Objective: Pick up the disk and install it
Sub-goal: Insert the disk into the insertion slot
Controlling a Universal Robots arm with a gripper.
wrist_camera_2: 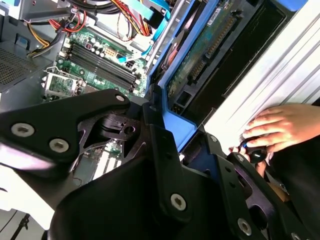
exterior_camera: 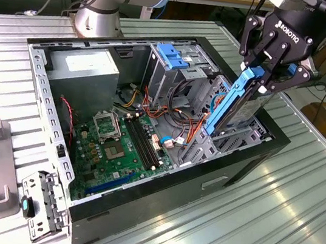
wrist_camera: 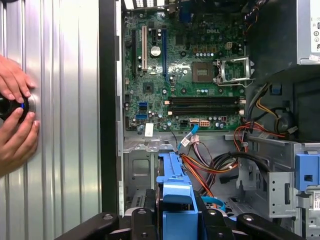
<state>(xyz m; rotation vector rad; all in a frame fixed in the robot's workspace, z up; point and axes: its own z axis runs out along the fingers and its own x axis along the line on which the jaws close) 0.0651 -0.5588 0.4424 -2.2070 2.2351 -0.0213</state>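
Observation:
The disk (exterior_camera: 234, 108) is a flat drive with blue side rails. It stands on edge, tilted, with its lower end down in the drive bay (exterior_camera: 234, 139) at the open computer case's side on the exterior view's right. My gripper (exterior_camera: 266, 75) is shut on the disk's upper end. In the second wrist view the black fingers (wrist_camera_2: 165, 150) clamp the blue rail (wrist_camera_2: 175, 127), and the disk's green circuit board (wrist_camera_2: 200, 50) faces the camera. The first wrist view looks down the blue rail (wrist_camera: 172, 187) into the case.
The open case holds a motherboard (exterior_camera: 120, 140), a grey power-supply box (exterior_camera: 85, 67), a metal cage with a blue top (exterior_camera: 176, 56) and loose red and orange cables (wrist_camera: 210, 167). A person's hands (wrist_camera: 15, 115) rest on a knob on the ribbed table beside the case.

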